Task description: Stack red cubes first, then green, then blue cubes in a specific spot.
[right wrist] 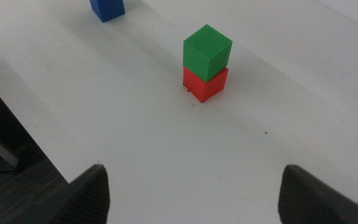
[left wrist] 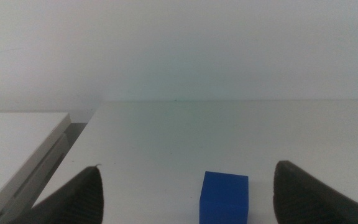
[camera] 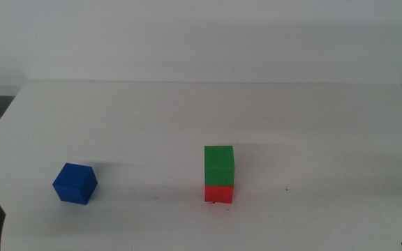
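Sitting pretty: green cube (camera: 219, 164) is already on top of the red cube (camera: 218, 193), squared up, roughly mid-table.
Blue cube: the blue cube (camera: 75, 183) is alone on the white table (camera: 313, 132), well off to the left of the stack, turned a bit so a corner faces the middle camera. Plain deep blue, matte faces, looks slightly chunkier than the other two.
Spot: tiny dark scribbles peek out at the red cube's base, so the stack seems to be on the mark.
Left gripper: left gripper (left wrist: 185, 199) is wide open, holding nothing, with the blue cube sitting ahead of and below its jaws, not touched, near the table's left front.
Right gripper: right gripper (right wrist: 194, 193) is also spread wide and empty, parked back at the front right, well apart from the stack.
What could go wrong: my guess, blue is the bigger block landing on a smaller top, so an off-centre drop or a bump could tip the tower. The rotated cube might also twist in the pinch.
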Action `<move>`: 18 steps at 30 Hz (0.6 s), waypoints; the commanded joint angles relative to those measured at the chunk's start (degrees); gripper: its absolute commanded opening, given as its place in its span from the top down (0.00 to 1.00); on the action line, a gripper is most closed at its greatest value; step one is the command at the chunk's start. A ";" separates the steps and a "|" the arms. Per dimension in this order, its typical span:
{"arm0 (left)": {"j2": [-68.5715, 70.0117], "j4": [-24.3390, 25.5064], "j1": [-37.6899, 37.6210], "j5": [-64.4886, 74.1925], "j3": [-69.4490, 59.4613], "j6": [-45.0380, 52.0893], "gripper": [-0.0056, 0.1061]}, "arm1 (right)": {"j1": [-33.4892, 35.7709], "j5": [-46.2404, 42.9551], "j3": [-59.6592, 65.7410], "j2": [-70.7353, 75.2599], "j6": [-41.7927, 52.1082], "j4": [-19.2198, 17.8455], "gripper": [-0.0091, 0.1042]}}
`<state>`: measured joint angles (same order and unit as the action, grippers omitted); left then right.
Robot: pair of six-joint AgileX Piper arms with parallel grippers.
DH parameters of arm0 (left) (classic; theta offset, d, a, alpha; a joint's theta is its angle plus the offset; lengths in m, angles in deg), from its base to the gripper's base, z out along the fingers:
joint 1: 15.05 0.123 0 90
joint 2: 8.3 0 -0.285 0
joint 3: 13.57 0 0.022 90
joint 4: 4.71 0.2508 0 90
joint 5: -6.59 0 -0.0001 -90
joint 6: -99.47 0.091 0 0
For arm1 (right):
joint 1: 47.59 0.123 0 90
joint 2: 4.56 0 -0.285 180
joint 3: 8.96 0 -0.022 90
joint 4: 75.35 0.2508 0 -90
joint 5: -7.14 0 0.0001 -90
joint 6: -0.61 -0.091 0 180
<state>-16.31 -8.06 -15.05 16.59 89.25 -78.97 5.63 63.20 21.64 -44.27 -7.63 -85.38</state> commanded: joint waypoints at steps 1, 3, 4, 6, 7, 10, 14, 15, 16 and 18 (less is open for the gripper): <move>0.22 -0.04 0.00 -0.77 -0.04 0.04 0.11 | -0.15 -0.42 0.26 0.21 0.52 -0.55 0.15; 0.22 0.88 0.03 -0.88 -0.04 -0.10 0.11 | -0.15 -0.42 0.26 0.19 0.52 -0.45 0.15; 0.22 0.88 0.03 -0.70 -0.04 -0.09 0.11 | -0.15 -0.42 0.26 0.19 0.52 -0.33 0.15; -3.22 -0.12 0.03 1.87 4.26 -0.39 0.11 | -0.15 -0.42 0.26 0.19 0.52 -0.33 0.15; -7.01 -1.03 0.03 5.05 8.20 -0.50 0.11 | -0.15 -0.42 0.26 0.19 0.52 -0.33 0.15; -20.25 -2.59 -0.08 19.53 22.58 -0.50 0.11 | -0.15 -0.42 0.26 0.19 0.52 -0.33 0.15; -36.70 -3.72 -0.08 36.45 38.64 -0.50 0.11 | -0.15 -0.42 0.26 0.19 0.52 -0.33 0.15; -40.69 -4.54 -0.08 39.67 41.07 -0.50 0.11 | -0.15 -0.42 0.26 0.19 0.52 -0.33 0.15; -44.60 -5.61 -0.08 42.28 43.72 -0.50 0.11 | -0.15 -0.42 0.26 0.19 0.52 -0.33 0.15; -51.35 -6.50 -0.08 45.38 47.86 -0.50 0.11 | -0.15 -0.42 0.26 0.19 0.52 -0.33 0.15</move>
<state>-62.41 -13.34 -15.05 58.02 134.31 -79.07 5.63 63.20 21.64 -44.27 -7.63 -85.38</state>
